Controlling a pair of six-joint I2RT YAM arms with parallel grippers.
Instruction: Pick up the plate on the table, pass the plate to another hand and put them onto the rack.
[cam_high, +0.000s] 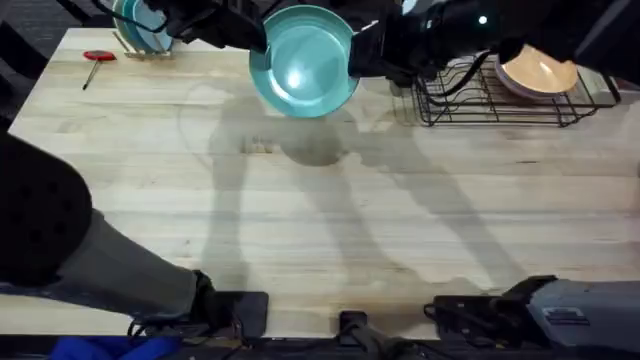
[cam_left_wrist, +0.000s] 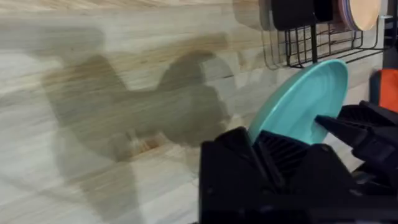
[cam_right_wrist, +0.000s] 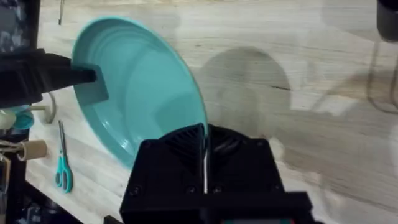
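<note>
Plate (cam_high: 303, 62) (rims partly hidden) pinched by left fingers (cam_right_wrist: 87, 84) and right fingers (cam_left_wrist: 339, 124).

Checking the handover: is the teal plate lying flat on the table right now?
No. The plate is held up off the table, casting a shadow below, with the left tool and right tool gripping opposite rim edges.

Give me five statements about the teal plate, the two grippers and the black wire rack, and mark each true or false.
1. The round glossy teal plate is held up off the light wood plank table. True.
2. Both the left gripper and the right gripper grip the plate's rim. True.
3. The teal plate stands in the black wire dish rack. False: it is beside the rack, in the air.
4. The rack holds a peach-orange plate. True.
5. The red-handled tool lies inside the rack. False: it lies on the table.
</note>
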